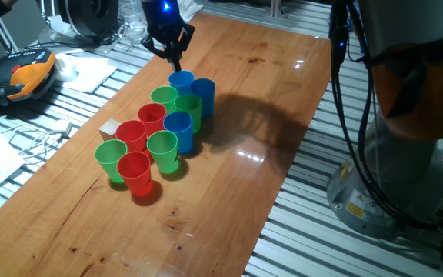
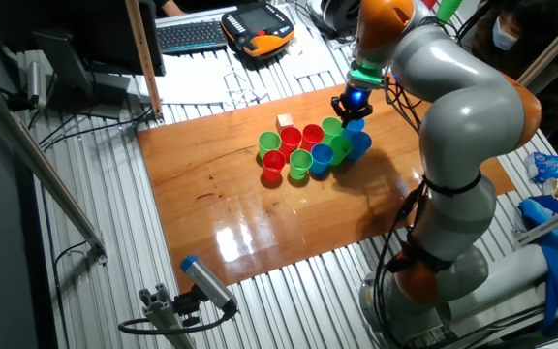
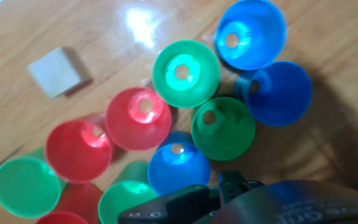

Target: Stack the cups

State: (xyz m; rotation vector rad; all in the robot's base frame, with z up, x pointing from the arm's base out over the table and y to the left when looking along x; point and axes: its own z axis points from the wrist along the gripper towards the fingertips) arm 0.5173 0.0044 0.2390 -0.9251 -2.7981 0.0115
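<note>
Several cups in red, green and blue stand upright and close together on the wooden table (image 1: pixel 283 92). At the far end of the cluster are two blue cups (image 1: pixel 181 79) (image 1: pixel 203 92); a red cup (image 1: pixel 135 171) marks the near end. My gripper (image 1: pixel 174 58) hangs well above the cups, its fingers drawn to a point with nothing between them. In the other fixed view the gripper (image 2: pixel 351 107) sits over the cluster's right end. The hand view looks straight down into the cups, with only part of the gripper body (image 3: pixel 216 199) at the bottom edge.
A small pale wooden cube (image 1: pixel 110 128) (image 3: pixel 56 71) lies on the table beside the red cups. An orange teach pendant (image 1: pixel 29 73), papers and cables lie off the table's left side. The arm's base (image 1: pixel 406 154) stands at the right.
</note>
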